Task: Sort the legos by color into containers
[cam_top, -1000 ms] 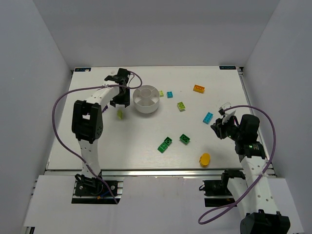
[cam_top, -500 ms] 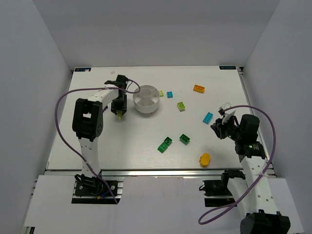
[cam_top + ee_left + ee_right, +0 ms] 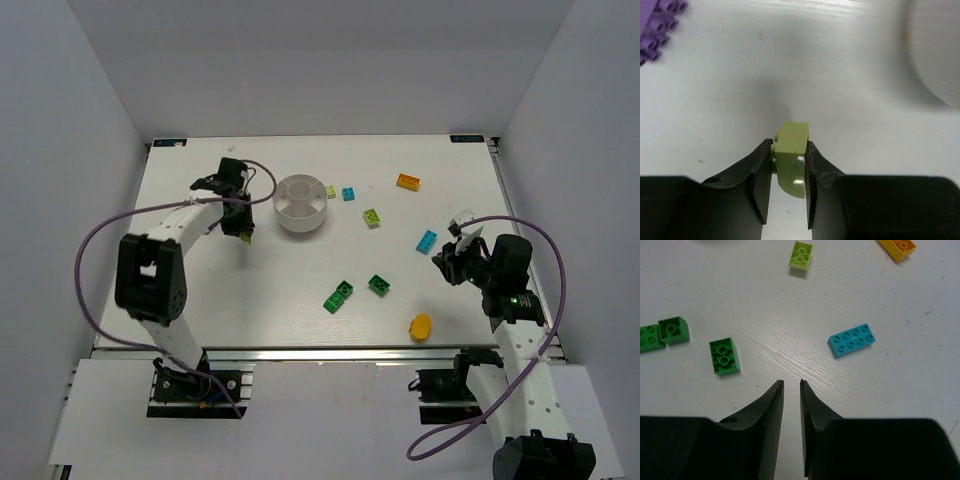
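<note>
My left gripper [image 3: 243, 229] is shut on a small lime lego [image 3: 791, 149] just left of the round white divided dish [image 3: 301, 204]. The lego is lifted off the table. The lime lego shows under the fingers from above [image 3: 246, 237]. My right gripper [image 3: 791, 383] hangs over bare table with its jaws almost together and nothing between them. A cyan lego [image 3: 852, 339] lies just ahead of it to the right, and a dark green lego [image 3: 724, 356] to the left. The dish's rim [image 3: 935, 65] is blurred at the upper right of the left wrist view.
A purple lego [image 3: 659, 20] lies left of the held lego. Loose on the table are a small lime lego [image 3: 331, 191], a small cyan one [image 3: 348, 193], a lime one [image 3: 371, 217], an orange one [image 3: 407, 181], a bright green one [image 3: 338, 296] and a yellow round piece [image 3: 420, 326].
My left gripper has come from beside the dish down onto the lime lego and shut on it, and its arm has swung left. The right arm has not moved.
</note>
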### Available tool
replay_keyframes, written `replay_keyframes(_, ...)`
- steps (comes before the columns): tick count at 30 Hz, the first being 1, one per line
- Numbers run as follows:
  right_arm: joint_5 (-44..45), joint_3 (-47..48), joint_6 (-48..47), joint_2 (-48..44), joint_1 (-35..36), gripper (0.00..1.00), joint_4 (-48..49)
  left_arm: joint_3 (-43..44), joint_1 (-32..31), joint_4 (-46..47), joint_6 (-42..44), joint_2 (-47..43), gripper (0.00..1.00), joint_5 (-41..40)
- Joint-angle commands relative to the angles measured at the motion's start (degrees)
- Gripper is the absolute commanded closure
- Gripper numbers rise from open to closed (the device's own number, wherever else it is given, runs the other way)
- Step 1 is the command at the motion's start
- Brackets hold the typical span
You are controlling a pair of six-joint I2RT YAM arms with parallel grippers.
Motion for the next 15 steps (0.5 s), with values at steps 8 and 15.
replay_keyframes(8,-1.1,1.8,-0.4,0.2,0.4,0.75,0.1,4.9,0.3,11.8,-2.5,-10.3,0.94,17.0)
replay_keyframes(15,-2.0,1.7,-0.5,0.6,0.4,0.75,0.0,13.7,0.3,11.6,-1.6,-0.9,0.94,18.5)
